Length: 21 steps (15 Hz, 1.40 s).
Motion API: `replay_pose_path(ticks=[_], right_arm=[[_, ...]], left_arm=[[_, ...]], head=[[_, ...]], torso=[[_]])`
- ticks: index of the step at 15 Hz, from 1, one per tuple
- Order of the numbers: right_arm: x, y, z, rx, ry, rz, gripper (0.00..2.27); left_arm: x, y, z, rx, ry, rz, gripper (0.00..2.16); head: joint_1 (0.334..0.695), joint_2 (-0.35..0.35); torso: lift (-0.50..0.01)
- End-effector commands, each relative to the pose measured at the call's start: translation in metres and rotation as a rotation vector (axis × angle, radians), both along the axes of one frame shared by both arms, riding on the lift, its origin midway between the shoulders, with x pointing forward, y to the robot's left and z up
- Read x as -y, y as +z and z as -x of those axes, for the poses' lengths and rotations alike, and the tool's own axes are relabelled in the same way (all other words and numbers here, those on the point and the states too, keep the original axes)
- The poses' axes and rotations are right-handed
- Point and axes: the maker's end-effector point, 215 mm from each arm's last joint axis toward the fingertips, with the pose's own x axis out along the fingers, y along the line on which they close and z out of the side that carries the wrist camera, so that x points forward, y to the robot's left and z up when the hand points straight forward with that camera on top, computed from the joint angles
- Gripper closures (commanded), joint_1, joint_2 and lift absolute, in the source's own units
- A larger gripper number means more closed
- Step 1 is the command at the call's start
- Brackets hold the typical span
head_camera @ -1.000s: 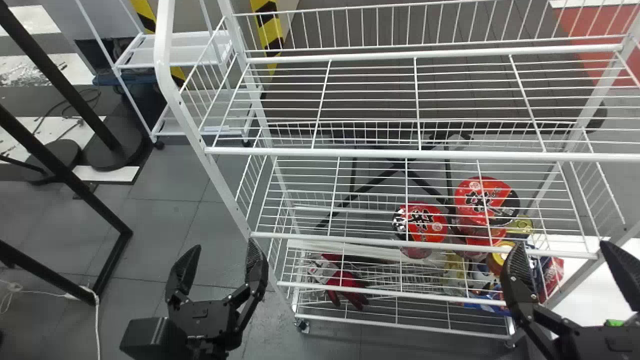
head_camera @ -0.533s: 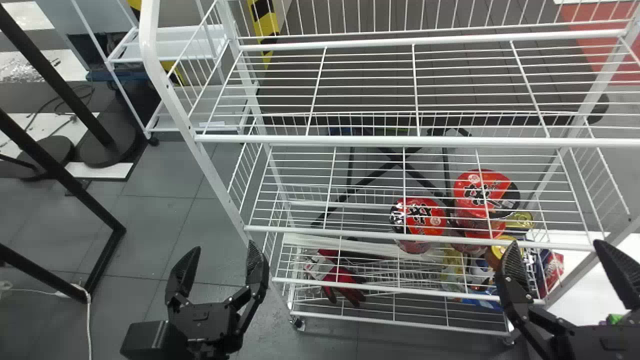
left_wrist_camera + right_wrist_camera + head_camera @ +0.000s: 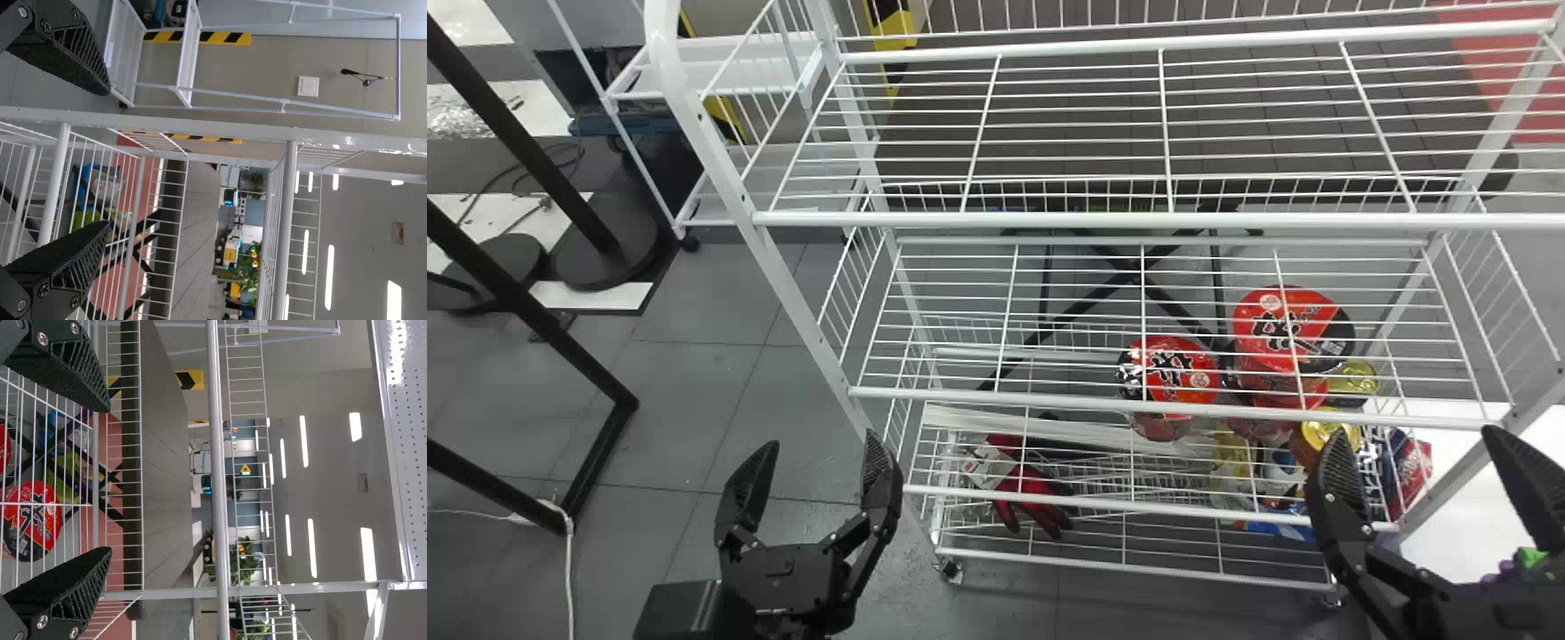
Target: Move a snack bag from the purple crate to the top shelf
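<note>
Both hands empty, fingers spread apart: black two-finger left hand (image 3: pixel 822 452) near left end of white wire rack (image 3: pixel 978 220), matching right hand (image 3: pixel 1416 449) near right end. Lower tiers, through wires: round red-lidded bowls (image 3: pixel 1183 373), gold-topped cans (image 3: pixel 1352 378), red gloves (image 3: pixel 1036 502). Purple-and-green thing (image 3: pixel 1507 567) by my right hand's base; can't tell if crate or snack bag.

Head view down onto rack (image 3: pixel 1049 220)

Black left gripper (image 3: pixel 822 437) and right gripper (image 3: pixel 1414 430), tapered fingers (image 3: pixel 50 257), ribbed faces (image 3: pixel 80 268), silver screws (image 3: pixel 44 291), boxy black housing (image 3: pixel 694 610)
</note>
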Motion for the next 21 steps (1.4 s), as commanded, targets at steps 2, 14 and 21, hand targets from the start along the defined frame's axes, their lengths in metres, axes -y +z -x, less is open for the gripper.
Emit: replay_pose_path(ticks=[2,14,21], right_arm=[[0.001,0.002,0.003,0.007,-0.002,-0.004,0.05],[0.002,0.012,0.012,0.035,-0.002,-0.016,0.04],[0.005,0.013,0.015,0.043,-0.012,-0.018,0.04]], left_arm=[[0.005,0.0,0.001,0.001,-0.004,-0.006,0.12],[0.013,0.006,0.01,0.015,-0.007,-0.013,0.12],[0.013,0.011,0.015,0.027,-0.001,-0.02,0.12]], head=[[0.695,0.15],[0.695,0.13],[0.695,0.128]], torso=[[-0.248],[-0.296],[-0.324]])
